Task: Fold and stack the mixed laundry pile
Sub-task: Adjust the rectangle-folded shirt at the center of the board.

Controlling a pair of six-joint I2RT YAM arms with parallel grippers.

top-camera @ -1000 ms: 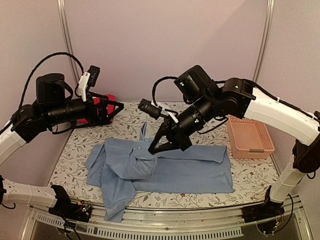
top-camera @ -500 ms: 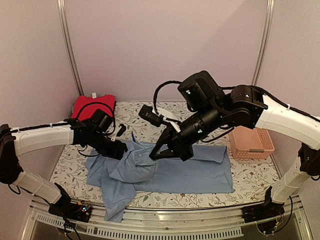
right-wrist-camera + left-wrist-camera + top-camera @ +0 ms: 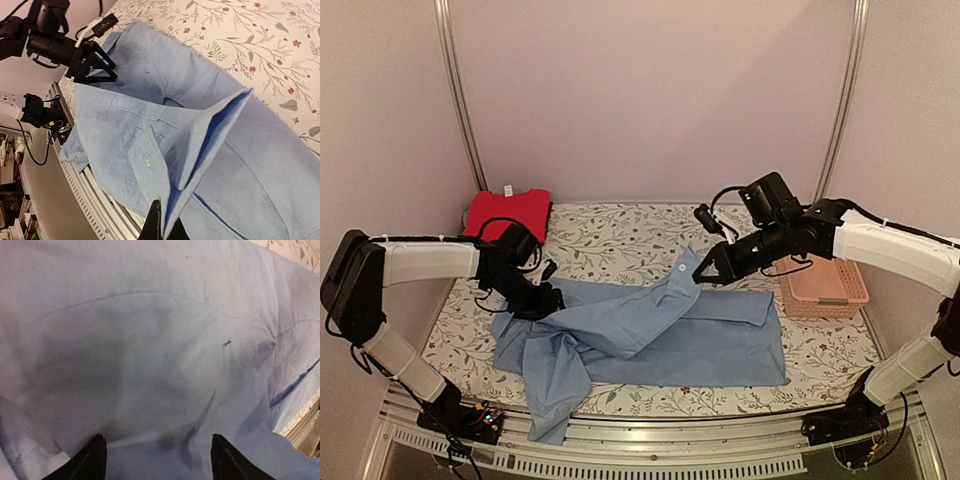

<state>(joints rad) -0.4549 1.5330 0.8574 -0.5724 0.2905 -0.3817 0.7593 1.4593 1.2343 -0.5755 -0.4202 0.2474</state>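
Note:
The light blue shirt (image 3: 700, 340) lies spread across the table's middle, with one sleeve hanging toward the front edge. My right gripper (image 3: 698, 278) is shut on a lifted fold of it and holds that fold above the table, stretched toward the right. In the right wrist view the fold (image 3: 215, 135) rises from between the shut fingertips (image 3: 156, 226). My left gripper (image 3: 548, 300) is low on the shirt's left part. In the left wrist view its fingers (image 3: 92, 462) stand apart over the blue cloth (image 3: 150, 340). The red garment (image 3: 507, 212) lies at the back left corner.
A pink slatted basket (image 3: 820, 280) stands at the right side of the table, just beyond my right arm. The floral tablecloth (image 3: 620, 235) shows behind the shirt. A metal rail (image 3: 650, 440) runs along the front edge.
My left arm came down from the back left onto the shirt's left part and its jaws narrowed. My right gripper moved right and back, drawing the held fold out taut.

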